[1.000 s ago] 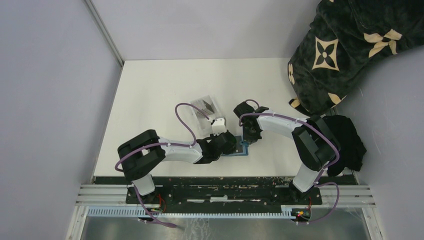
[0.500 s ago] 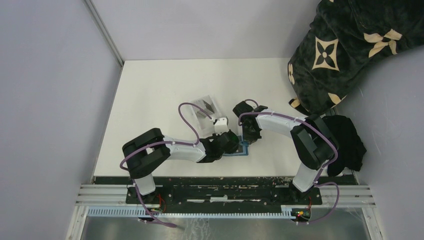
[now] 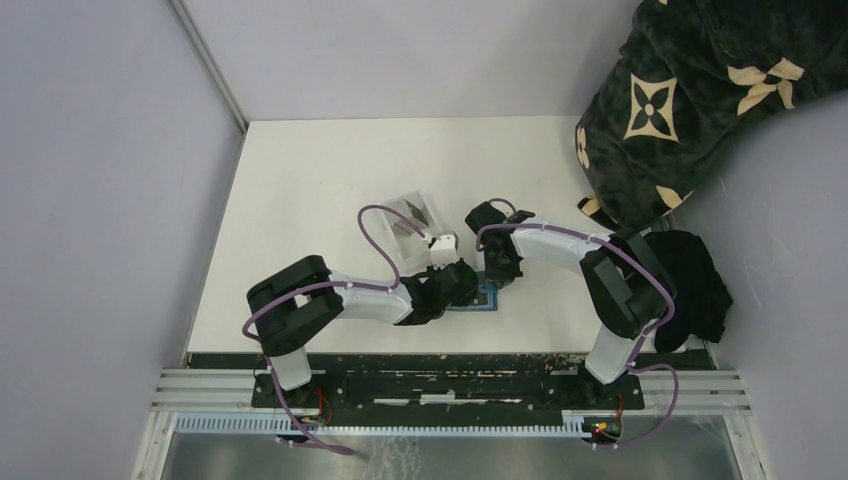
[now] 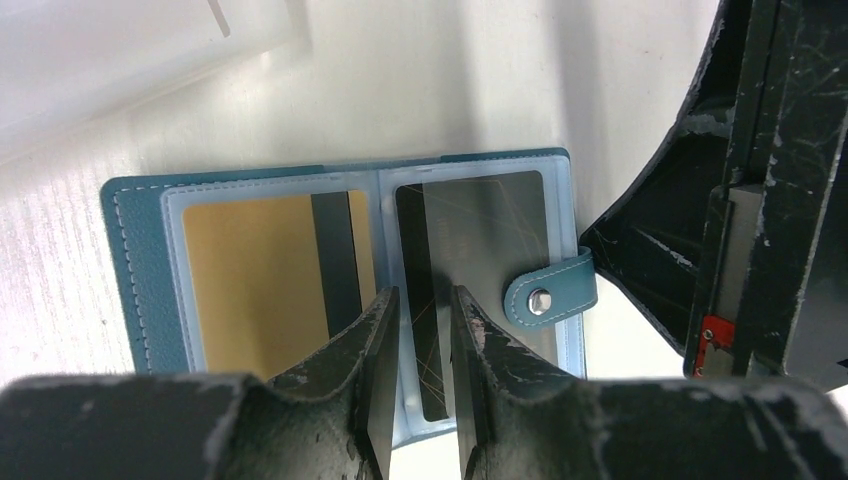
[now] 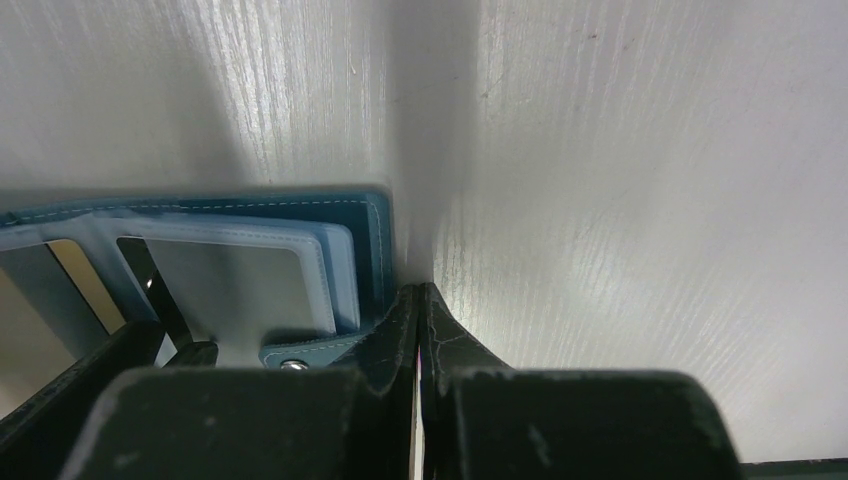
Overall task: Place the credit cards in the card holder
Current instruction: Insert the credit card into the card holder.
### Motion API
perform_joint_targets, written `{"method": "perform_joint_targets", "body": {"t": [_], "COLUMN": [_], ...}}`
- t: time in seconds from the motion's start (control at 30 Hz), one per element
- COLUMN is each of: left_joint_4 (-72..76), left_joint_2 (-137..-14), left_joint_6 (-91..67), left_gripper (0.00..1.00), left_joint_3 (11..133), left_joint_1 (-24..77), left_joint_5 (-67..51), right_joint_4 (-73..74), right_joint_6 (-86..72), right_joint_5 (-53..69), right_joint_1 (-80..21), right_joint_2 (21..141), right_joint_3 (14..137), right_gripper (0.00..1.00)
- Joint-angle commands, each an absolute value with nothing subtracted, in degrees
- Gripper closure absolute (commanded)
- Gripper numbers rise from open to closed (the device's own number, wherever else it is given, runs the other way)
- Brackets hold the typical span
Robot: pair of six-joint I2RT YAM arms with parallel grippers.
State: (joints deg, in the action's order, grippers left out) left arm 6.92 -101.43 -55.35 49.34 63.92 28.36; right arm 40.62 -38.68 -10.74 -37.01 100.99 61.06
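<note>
Your left pincer hangs narrowly open over the teal folding card holder, gripping nothing. The holder lies spread flat on the white surface between both arms. A gold-yellow plastic card sits in its left pocket, a scratched grey card in its right. Your right pincer is closed and empty, tips at the holder's edge by the snap tab. If those tips slip, a push could skid the holder and work the grey card out.
</note>
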Motion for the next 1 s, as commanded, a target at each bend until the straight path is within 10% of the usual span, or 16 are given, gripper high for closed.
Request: {"method": "perform_joint_targets", "body": {"t": [0.0,0.97], "left_joint_4": [11.1,8.0], "left_joint_2": [-102.1,-98.7], "left_joint_6": [-53.2,-51.9], "left_gripper": [0.68,0.71], "left_joint_3": [51.1,52.1], "left_joint_1": [63.8,63.7], "left_joint_5": [27.9,30.6], "right_joint_4": [34.1,34.8], "right_joint_6": [-40.1,-39.9], "right_joint_5": [-7.4,-8.3], "right_joint_1": [-37.8,-37.8], "right_joint_2": [106.4,105.3], "right_joint_3": [58.4,59.0], "right_gripper": [0.99,0.99]}}
